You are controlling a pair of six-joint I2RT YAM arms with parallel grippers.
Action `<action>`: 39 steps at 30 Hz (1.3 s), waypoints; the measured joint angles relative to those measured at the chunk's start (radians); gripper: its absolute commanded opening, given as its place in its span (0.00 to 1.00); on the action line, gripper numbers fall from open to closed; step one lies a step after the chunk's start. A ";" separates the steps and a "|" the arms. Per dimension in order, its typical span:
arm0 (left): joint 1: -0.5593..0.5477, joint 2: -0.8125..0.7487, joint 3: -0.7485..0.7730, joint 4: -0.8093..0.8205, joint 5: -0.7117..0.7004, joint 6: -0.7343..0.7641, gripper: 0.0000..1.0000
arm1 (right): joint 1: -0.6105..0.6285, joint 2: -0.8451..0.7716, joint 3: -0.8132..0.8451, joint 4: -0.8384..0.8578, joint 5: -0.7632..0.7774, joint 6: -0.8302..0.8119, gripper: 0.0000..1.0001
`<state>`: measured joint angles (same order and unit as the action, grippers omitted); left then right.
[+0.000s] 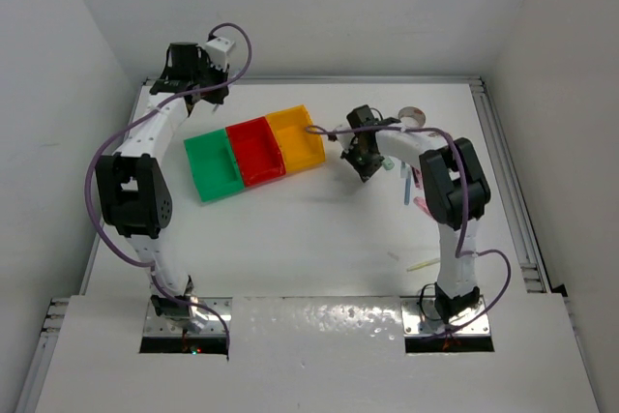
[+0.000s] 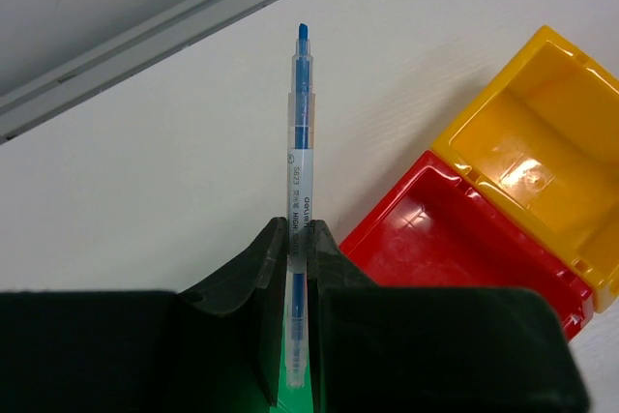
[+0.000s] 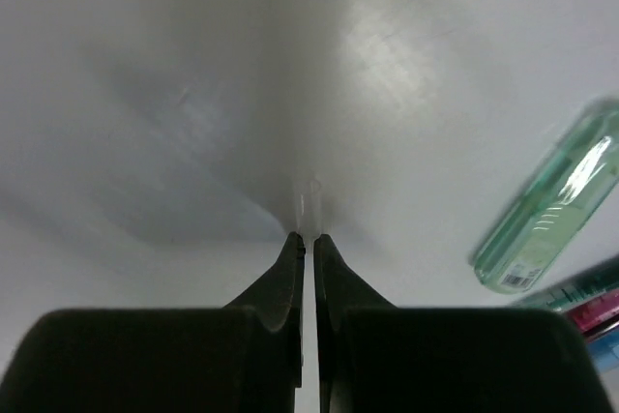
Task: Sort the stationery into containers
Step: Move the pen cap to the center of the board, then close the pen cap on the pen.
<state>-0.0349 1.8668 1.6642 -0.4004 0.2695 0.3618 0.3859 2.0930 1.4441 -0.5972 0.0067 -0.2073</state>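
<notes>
My left gripper [image 2: 300,239] is shut on a thin clear pen with a blue core [image 2: 301,142], which points away along the fingers. It hangs over the back left of the table, above the green container [image 1: 213,166]; a strip of green [image 2: 279,386] shows between the fingers. The red container [image 2: 455,239] and the yellow container [image 2: 542,152] lie to the right. My right gripper [image 3: 309,236] is shut just right of the yellow container [image 1: 298,137], low over the table, with the end of a thin clear pen [image 3: 309,202] sticking out between its tips.
A pale-green marker [image 3: 551,210] lies to the right of the right gripper, beside teal, pink and blue sticks [image 3: 592,316]. A grey-white tape roll [image 1: 414,115] sits at the back right. A pale stick [image 1: 423,263] lies near the right arm's base. A metal rail [image 2: 174,31] edges the table.
</notes>
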 measured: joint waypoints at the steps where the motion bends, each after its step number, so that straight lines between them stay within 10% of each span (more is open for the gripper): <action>1: 0.000 0.000 0.000 0.001 0.000 0.000 0.00 | 0.011 -0.022 -0.035 -0.003 0.005 -0.044 0.00; 4: 0.000 0.000 0.000 0.007 0.000 0.000 0.00 | 0.024 -0.077 -0.118 0.001 0.008 -0.143 0.09; 9: 0.000 0.000 0.000 0.016 0.000 0.000 0.00 | 0.021 -0.092 -0.145 -0.003 0.010 -0.211 0.52; 20: 0.000 0.000 0.000 0.023 -0.001 0.000 0.00 | 0.016 -0.169 -0.133 -0.023 0.011 -0.099 0.69; 24: 0.000 0.000 0.000 0.024 -0.001 -0.001 0.00 | 0.016 -0.321 -0.133 0.064 0.078 0.280 0.76; 31: 0.000 0.000 -0.001 0.054 -0.006 -0.021 0.00 | -0.029 -0.540 -0.393 0.267 0.216 1.361 0.51; 39: 0.002 -0.002 -0.037 0.080 -0.023 -0.039 0.00 | -0.099 -0.302 -0.383 0.190 0.138 2.003 0.44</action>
<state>-0.0330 1.8652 1.6272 -0.3206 0.2462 0.3233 0.2871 1.7908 1.0615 -0.4068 0.1448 1.7954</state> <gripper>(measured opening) 0.085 0.465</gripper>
